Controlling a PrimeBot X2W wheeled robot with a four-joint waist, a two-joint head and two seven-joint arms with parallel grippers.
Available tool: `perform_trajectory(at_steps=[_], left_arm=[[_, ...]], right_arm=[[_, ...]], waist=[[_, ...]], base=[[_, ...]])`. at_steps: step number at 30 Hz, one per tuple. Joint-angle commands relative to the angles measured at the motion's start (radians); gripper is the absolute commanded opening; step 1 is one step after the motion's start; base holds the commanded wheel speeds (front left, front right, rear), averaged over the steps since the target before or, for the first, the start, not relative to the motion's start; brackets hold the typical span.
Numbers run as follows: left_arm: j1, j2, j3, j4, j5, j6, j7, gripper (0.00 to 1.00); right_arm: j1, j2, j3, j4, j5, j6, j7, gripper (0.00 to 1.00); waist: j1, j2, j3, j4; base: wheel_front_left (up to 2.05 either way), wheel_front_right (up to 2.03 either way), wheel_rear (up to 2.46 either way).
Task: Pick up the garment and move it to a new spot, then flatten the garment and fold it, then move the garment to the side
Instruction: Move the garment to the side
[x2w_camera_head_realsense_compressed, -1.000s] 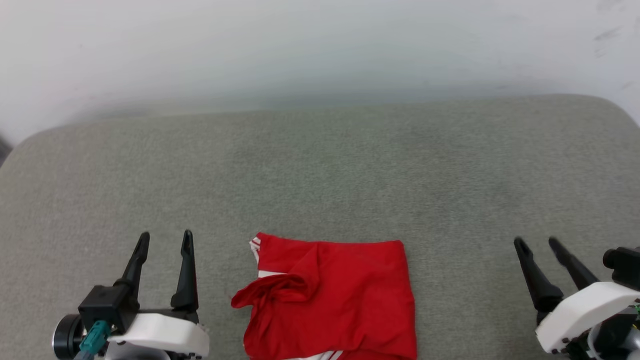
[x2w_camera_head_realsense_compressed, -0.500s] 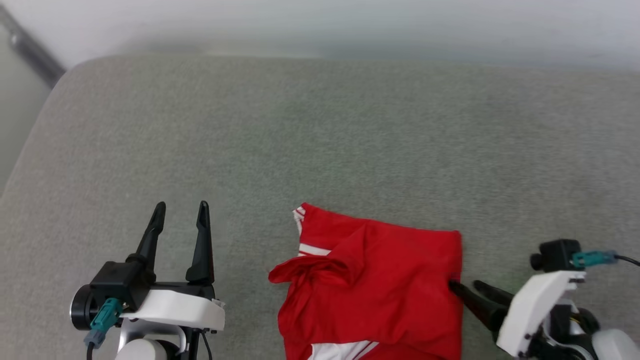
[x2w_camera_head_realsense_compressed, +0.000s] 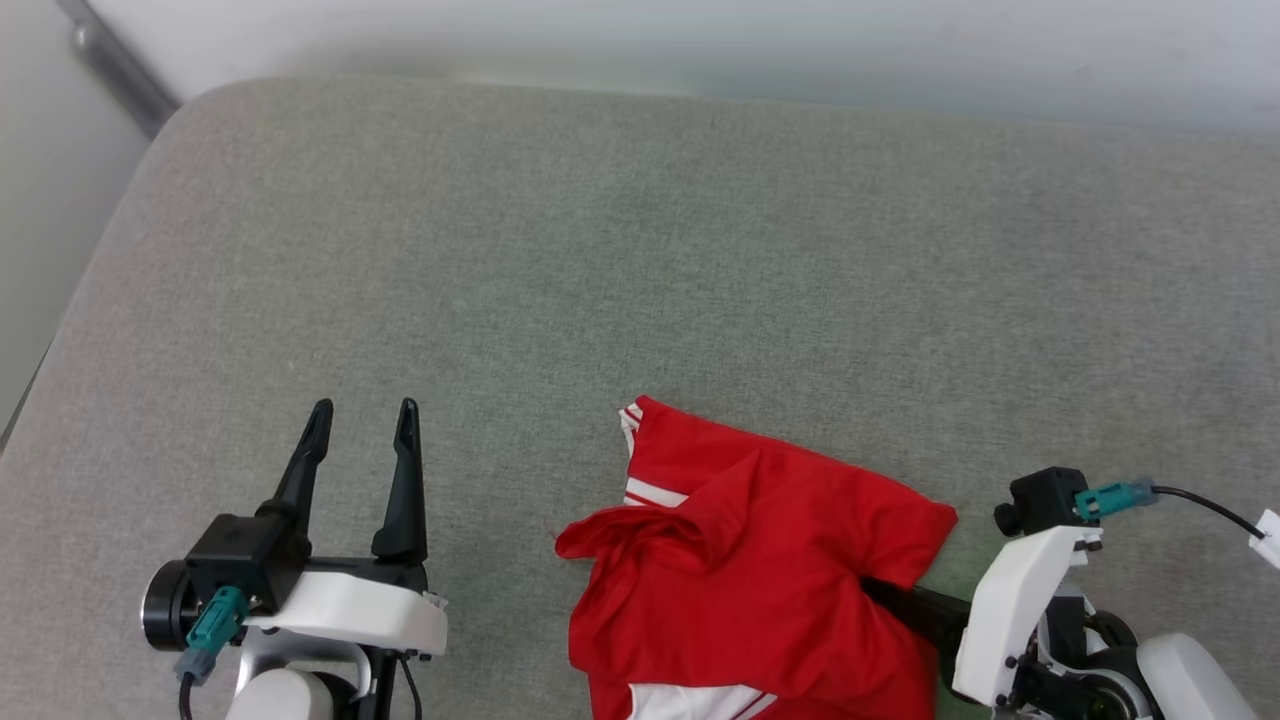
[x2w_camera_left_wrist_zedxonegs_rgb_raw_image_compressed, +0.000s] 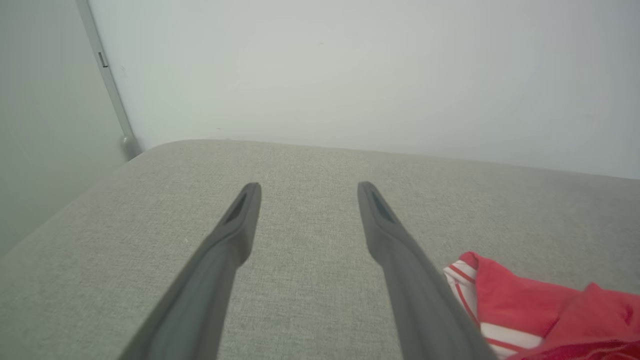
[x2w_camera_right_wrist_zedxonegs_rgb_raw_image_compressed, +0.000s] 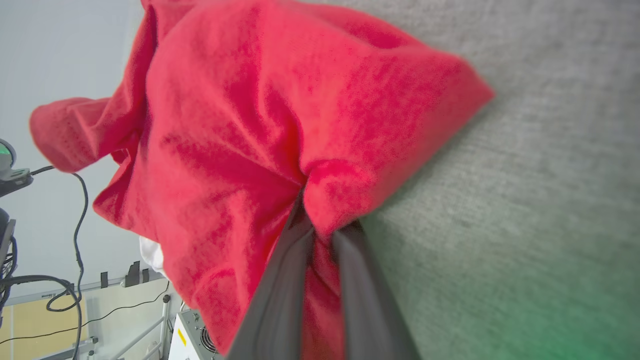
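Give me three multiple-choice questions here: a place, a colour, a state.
1. The bright red jersey garment lies on the grey fabric cushion on which side of the left pincer? A its right B its left C under it
2. Besides red, the garment's sleeve trim shows: A blue B white C yellow
3. The right pincer is: A open above the cloth B shut on nothing C shut on the garment
Key: 1 A, the head view shows it right of that pincer; 2 B, white bands sit on the trim; 3 C, red cloth bunches in its closed grip.
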Motion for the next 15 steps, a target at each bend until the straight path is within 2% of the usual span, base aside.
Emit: perform_trajectory(at_steps=[1, 5, 9, 15], left_arm=[[0.01, -0.002, 0.007, 0.002, 0.011, -0.006, -0.002, 1.0], [0.029, 0.004, 0.014, 0.01, 0.028, -0.005, -0.002, 1.0], [0.068, 0.009, 0.025, 0.003, 0.037, -0.002, -0.002, 1.0], [0.091, 0.012, 0.017, -0.022, 0.043, -0.005, -0.002, 1.0]], right_arm=[[-0.006, -0.007, 0.017, -0.004, -0.002, -0.001, -0.006, 0.0], [-0.024, -0.032, 0.045, -0.027, -0.037, -0.001, -0.017, 0.0], [-0.043, -0.093, 0.092, -0.053, -0.132, -0.001, 0.009, 0.0], [-0.086, -0.172, 0.102, -0.11, -0.193, -0.001, 0.086, 0.0]], waist=[[-0.0001, 0.0, -0.023, -0.017], [-0.0001, 0.0, -0.066, -0.047], [-0.0001, 0.0, -0.135, -0.132], [-0.0001, 0.0, -0.157, -0.271]], base=[[0.0, 0.0, 0.0], [0.0, 0.0, 0.0], [0.0, 0.0, 0.0], [0.0, 0.0, 0.0]])
